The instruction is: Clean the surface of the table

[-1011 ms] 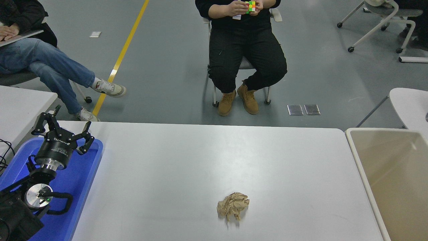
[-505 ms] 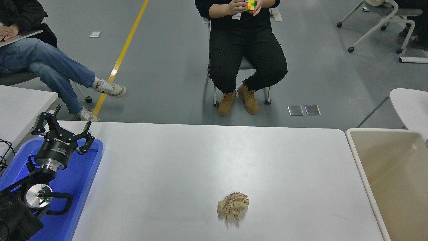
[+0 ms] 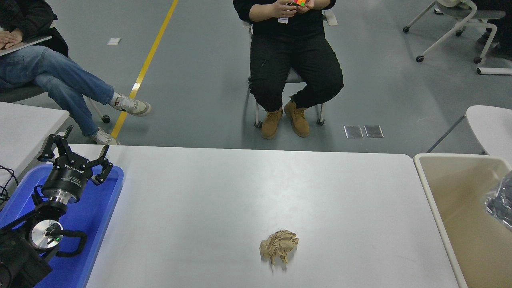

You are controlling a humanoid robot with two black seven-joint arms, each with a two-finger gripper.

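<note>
The left pincer [image 3: 76, 154] is parked at the far-left corner, hanging over the far end of a blue tray [image 3: 110, 208] with its black fingers spread apart and nothing between them; kept out there, it leaves the working area free. At the right edge a dark, blurred shape [image 3: 500, 204] shows above the beige bin [image 3: 430, 192]. It is a crumpled piece of clear, silvery plastic, and no right pincer can be made out, so its state cannot be told.

The white desk [image 3: 248, 192] fills the middle of the view, between the tray on the left and the bin on the right. One thing lies on it: a crumpled ball of brown paper [image 3: 279, 251], toward the near edge and a little right of centre, well apart from both tray and bin. The bin sits flush against the desk's right end, which looks suited to taking the paper, and the cleaning seems already under way. Crumpled paper should give under a grip and may spring loose.

On the far side a person sits in a chair [image 3: 294, 76], hands busy with a coloured cube [image 3: 298, 3].
</note>
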